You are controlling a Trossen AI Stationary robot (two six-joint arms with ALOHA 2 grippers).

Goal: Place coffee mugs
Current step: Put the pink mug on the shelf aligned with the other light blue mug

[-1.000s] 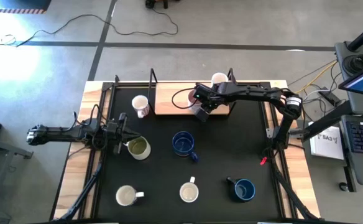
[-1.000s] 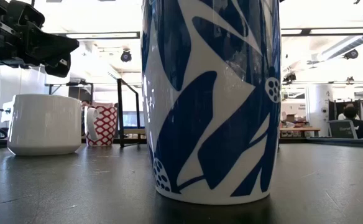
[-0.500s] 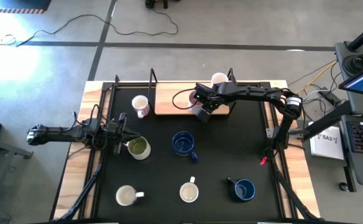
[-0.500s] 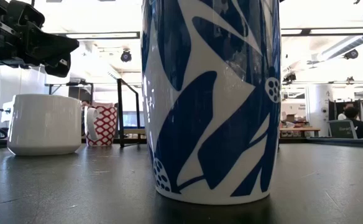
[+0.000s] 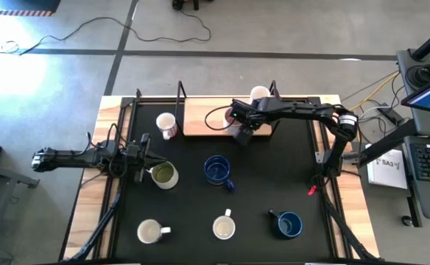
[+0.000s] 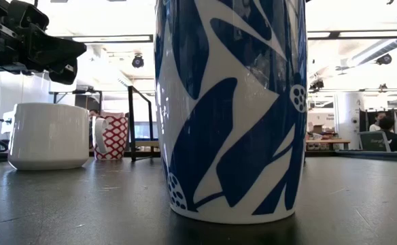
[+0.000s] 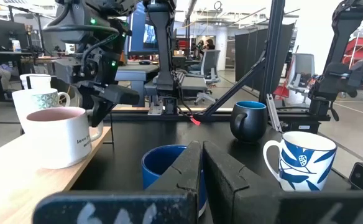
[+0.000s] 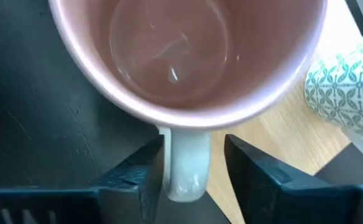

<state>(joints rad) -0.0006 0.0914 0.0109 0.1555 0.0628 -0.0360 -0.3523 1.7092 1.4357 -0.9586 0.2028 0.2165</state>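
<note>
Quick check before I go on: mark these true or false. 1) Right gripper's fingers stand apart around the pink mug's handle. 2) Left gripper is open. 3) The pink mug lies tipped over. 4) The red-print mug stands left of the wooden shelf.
1) True: the right gripper has its fingers either side of the pink mug handle.
2) False: the left gripper is shut, holding nothing.
3) False: it stands upright.
4) True: the red-print mug stands beside the wooden shelf, on the left.

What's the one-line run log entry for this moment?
right gripper: jaws open around pink mug handle, on wooden shelf | left gripper: shut, waiting beside green mug
</note>
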